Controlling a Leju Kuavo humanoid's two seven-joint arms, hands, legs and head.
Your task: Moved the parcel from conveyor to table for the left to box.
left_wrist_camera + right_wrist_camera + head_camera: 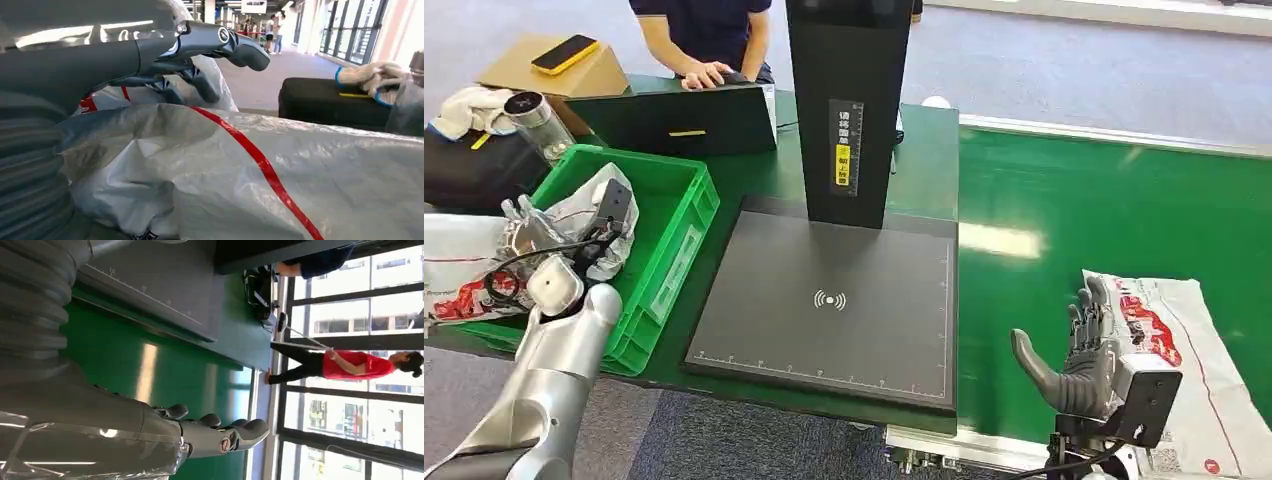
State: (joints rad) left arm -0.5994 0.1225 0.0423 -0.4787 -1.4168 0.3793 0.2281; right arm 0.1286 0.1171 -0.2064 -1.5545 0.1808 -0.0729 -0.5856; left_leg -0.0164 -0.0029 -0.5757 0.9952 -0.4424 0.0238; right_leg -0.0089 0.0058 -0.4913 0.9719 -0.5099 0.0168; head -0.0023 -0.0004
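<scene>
We judge the transfer barely begun: the white plastic parcel with red print (1189, 370) lies on the green conveyor belt (1104, 210), our right hand (1079, 355) open beside it, holding nothing.

A: What colour is the conveyor (1114, 210)?
B: Bright green, with pale glare streaks. The parcel (1194, 350) at five o'clock is white with red print.
A: And the crate (669, 240)?
B: Green too, at nine o'clock, holding a silver-white bag (300, 175) with a red stripe.
A: The centre?
B: A dark grey scanner pad (824, 300) with a white wireless mark and white ruler ticks; its black post (849, 100) carries a yellow label.
A: The hands?
B: The right hand (1079, 360) is grey and dark; the left hand (529, 225) too.
</scene>
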